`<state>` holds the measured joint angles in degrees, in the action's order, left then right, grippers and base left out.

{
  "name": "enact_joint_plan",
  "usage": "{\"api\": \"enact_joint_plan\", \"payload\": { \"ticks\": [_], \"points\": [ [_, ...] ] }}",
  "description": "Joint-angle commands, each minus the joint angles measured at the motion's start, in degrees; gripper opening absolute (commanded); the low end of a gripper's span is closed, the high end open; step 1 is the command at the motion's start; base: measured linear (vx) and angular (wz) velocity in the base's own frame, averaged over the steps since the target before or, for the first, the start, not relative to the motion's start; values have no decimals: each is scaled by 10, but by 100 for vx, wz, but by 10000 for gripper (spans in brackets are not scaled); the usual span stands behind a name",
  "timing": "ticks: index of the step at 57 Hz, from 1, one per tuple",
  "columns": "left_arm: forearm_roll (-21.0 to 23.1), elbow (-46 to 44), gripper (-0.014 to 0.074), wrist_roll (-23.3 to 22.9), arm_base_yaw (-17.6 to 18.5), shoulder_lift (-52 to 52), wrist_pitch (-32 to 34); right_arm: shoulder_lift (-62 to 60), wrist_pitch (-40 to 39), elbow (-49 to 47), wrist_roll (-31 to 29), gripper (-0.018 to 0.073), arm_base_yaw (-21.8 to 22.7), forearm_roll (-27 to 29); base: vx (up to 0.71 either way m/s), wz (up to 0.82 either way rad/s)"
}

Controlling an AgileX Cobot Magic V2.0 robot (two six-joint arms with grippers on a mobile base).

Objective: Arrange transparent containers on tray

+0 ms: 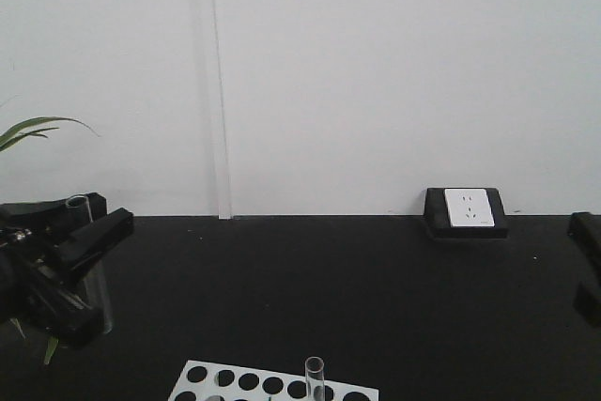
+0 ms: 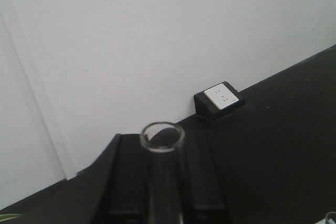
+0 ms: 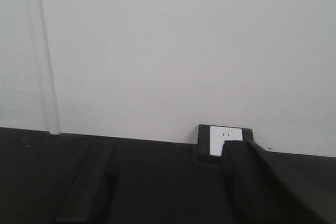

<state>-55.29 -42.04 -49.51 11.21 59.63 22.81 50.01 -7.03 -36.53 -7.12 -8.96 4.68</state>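
Left wrist view: left gripper (image 2: 161,145), fingers clamped on one glass tube (image 2: 164,182), held upright with its mouth up, at the left side of the black table (image 2: 283,145). Front view: second glass tube (image 1: 315,375) standing in a hole of the white rack (image 1: 210,370) at the near edge. Right gripper (image 3: 168,153): fingers apart, nothing between them. Wall socket (image 1: 468,208) at the table's back edge.

— The tube (image 2: 163,177)?
— Clear glass, smooth, glossy at the rim.
— The tabletop (image 1: 376,298)?
— Black, matt, faintly grainy.
— The rack (image 1: 210,370)?
— It looks like matt white plastic. The socket (image 1: 468,207) face is shiny white plastic in a dull black housing. The wall (image 1: 376,72) is smooth, matt white.
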Motion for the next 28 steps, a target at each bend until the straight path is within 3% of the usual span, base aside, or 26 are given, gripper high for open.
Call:
{"api": "enact_joint_plan", "payload": {
  "ticks": [1,7,20,28],
  "points": [
    [-5,-21,-4,-48,4,-36,6,11,-43,-22,-1,574,-23,-4,0,0],
    [-31,-21,-4,-103,2,-64,-13,38,-47,-22,-1,602,-75,-4,0,0],
    [-138,14,-4,-196,2,-121,-65,125,-110,-22,-2,575,-197,-6,0,0],
    [-151,71,-4,-213,2,-157,-79,186,-156,-21,-4,574,-252,-8,0,0]
  ]
}}
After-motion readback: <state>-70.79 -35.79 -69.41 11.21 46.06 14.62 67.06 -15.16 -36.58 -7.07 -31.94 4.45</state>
